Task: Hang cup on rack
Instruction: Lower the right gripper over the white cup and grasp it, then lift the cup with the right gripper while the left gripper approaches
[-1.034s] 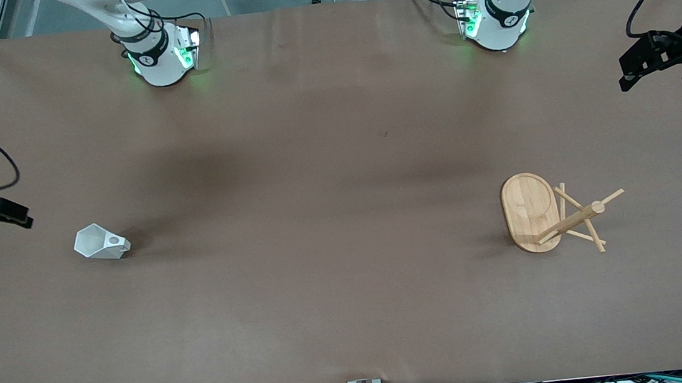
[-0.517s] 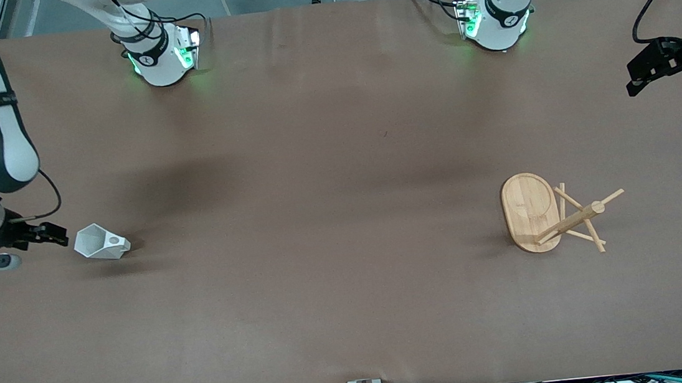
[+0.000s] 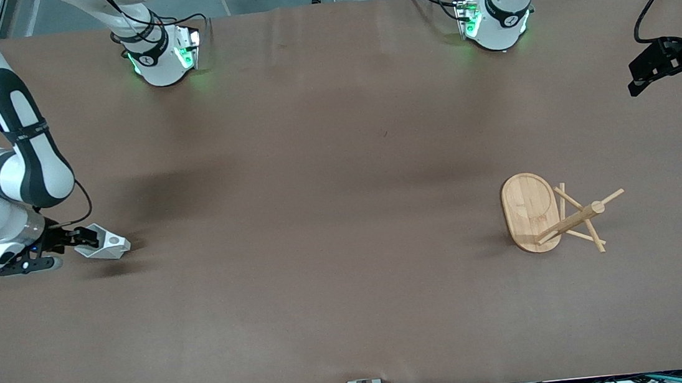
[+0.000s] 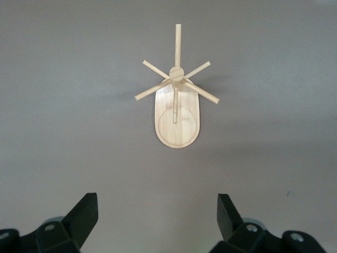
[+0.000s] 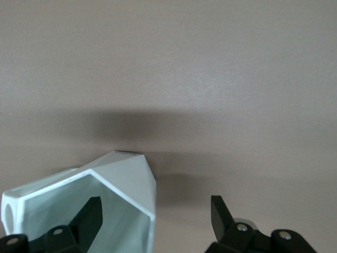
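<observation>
Right tool [image 5: 152,213] spread astride the cup [image 5: 105,195] wall; left tool [image 4: 158,216] released above the rack [image 4: 177,113].

The cup [image 3: 109,244] appears smooth, matt white plastic; the rack [image 3: 546,212] is pale, smooth bamboo (grain faintly visible); the table [image 3: 353,315] covering is matt brown.

Right pincer [image 3: 84,238] at cup [image 3: 106,245] rim; rack [image 3: 553,213] well apart.

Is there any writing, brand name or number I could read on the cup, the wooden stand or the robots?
None can be read.
The rack has a faint mark on its base, too blurred to read.
The cup shows no writing.
The arm bases carry small round marks, too small to read.
</observation>
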